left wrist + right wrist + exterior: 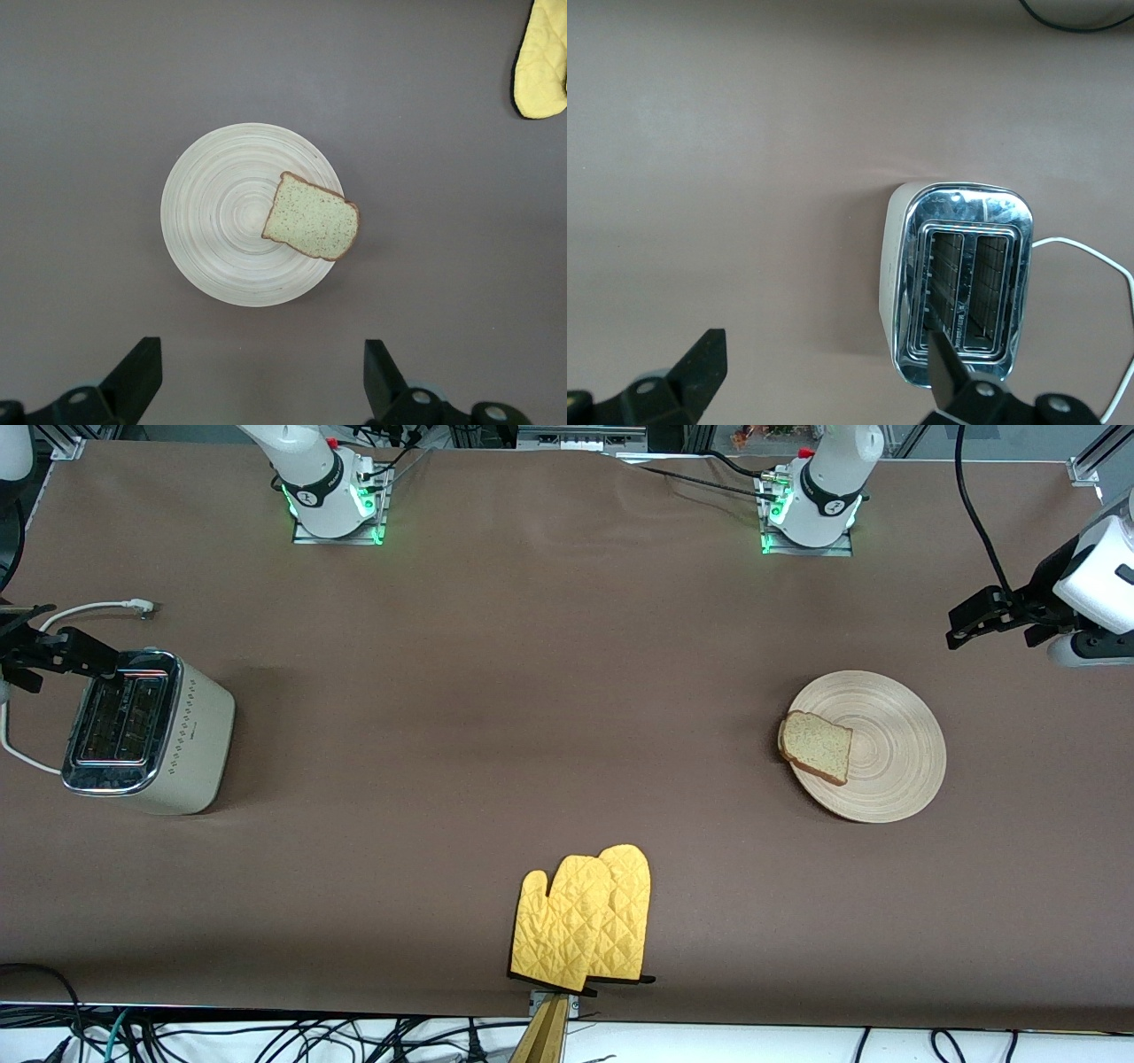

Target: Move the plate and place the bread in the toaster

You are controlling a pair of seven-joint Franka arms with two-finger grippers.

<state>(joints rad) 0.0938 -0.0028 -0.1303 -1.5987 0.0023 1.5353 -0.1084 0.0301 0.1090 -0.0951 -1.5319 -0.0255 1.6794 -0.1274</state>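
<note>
The round wooden plate (886, 753) lies toward the left arm's end of the table. The bread (817, 747) rests on its rim, overhanging toward the table's middle. In the left wrist view the plate (221, 221) and bread (312, 228) lie under the camera. My left gripper (966, 622) (261, 354) hangs open and empty over bare table beside the plate. The cream toaster (151, 731) stands at the right arm's end, its two slots (966, 283) facing up with nothing in them. My right gripper (62, 646) (824, 354) hovers open and empty over the toaster's edge.
A pair of yellow oven mitts (585, 926) (540, 62) lies near the table's front edge at mid-length. The toaster's white cord (89, 609) (1099, 257) trails on the brown cloth toward the robots' bases.
</note>
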